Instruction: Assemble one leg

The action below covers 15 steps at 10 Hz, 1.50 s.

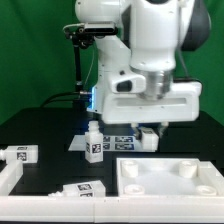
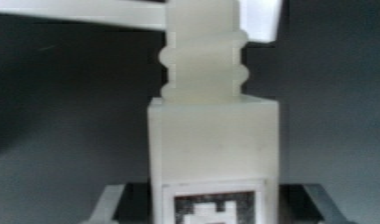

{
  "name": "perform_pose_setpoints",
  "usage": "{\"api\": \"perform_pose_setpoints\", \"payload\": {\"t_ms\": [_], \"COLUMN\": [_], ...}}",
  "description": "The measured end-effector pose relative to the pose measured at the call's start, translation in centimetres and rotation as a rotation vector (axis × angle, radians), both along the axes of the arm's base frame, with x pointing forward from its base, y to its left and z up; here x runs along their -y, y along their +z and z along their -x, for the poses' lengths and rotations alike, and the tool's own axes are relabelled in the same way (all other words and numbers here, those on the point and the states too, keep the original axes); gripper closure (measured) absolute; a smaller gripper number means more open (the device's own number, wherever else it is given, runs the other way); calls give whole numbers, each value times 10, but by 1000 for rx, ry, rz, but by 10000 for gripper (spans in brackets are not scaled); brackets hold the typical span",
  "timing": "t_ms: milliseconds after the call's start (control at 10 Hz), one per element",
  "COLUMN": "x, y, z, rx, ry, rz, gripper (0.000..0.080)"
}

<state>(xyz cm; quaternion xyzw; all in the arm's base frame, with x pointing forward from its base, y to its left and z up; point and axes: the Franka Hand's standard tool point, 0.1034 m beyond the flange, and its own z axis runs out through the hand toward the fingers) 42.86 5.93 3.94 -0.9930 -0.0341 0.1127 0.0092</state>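
The claw (image 1: 148, 133) was low over the counter (image 1: 45, 125), just behind the tabletop (image 1: 165, 181) and at the exterior view's right of another leg (image 1: 95, 141) standing upright. The wrist view showed the leg (image 2: 213, 140) between the fingers (image 2: 126, 205), which pressed against both flat sides at its tagged end, so the claw looked clenched on it. The stubby ridged neck pointed away, towards a white edge.

The leg read as a light, rigid plastic block, unlikely to bend or bruise. Its smooth faces could slip or twist under a weak pinch. The square body seemed the place to hold, flat face to flat pad, leaving the neck free for its hole. Two spare legs (image 1: 21, 155) (image 1: 80, 189) lay near, on the exterior view's left.
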Motion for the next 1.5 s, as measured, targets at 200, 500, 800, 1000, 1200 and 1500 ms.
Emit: {"api": "perform_pose_setpoints", "payload": {"t_ms": [200,500,800,1000,1200,1500], "x": [-7,-6,-6,-6,-2,-15], "y": [-18,-26,-26,-20,-16,-20], "z": [11,16,16,16,-11,-24], "rx": [-22,-35,-35,-104,-156,-360], "ry": [-15,-10,-9,-33,-49,-62], "rz": [10,16,16,23,25,51], "gripper": [515,515,231,166,153,151]}}
